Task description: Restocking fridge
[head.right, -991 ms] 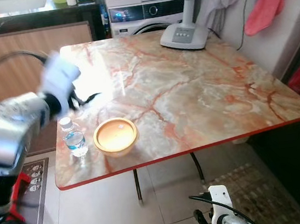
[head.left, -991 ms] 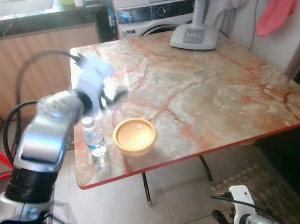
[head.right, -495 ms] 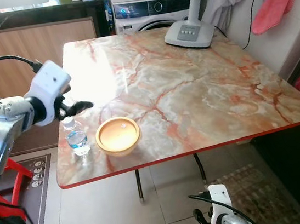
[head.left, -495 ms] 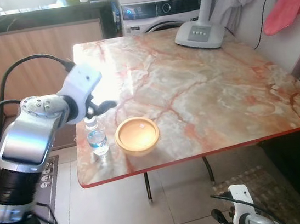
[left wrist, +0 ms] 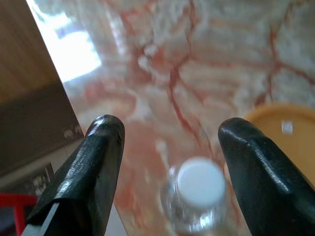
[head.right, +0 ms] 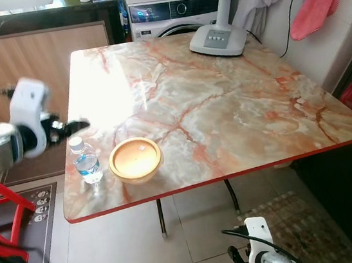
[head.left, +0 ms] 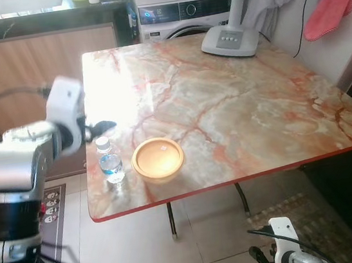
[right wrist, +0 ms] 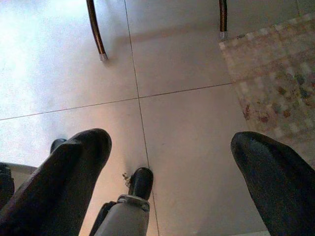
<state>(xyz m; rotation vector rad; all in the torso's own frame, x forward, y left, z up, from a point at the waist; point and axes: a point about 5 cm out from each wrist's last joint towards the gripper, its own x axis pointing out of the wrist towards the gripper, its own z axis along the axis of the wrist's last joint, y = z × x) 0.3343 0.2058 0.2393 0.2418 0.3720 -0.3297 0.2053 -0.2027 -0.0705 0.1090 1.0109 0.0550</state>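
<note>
Left eye view: at frame left, the left pincer (head.left: 100, 126) hovers just above the water bottle (head.left: 111, 163), which stands by the tabletop's (head.left: 238, 110) near-left edge beside a yellow bowl (head.left: 158, 159).

Left wrist view: fingers (left wrist: 93, 162) spread wide, holding nothing, the blurred bottle cap between them.

Right wrist view: right pincer (right wrist: 172, 187) hangs wide open over floor tiles (right wrist: 187, 98).

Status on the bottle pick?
Left gripper open, above water bottle, no contact. Right gripper open, idle over floor. Wooden bowl right beside bottle.
</note>
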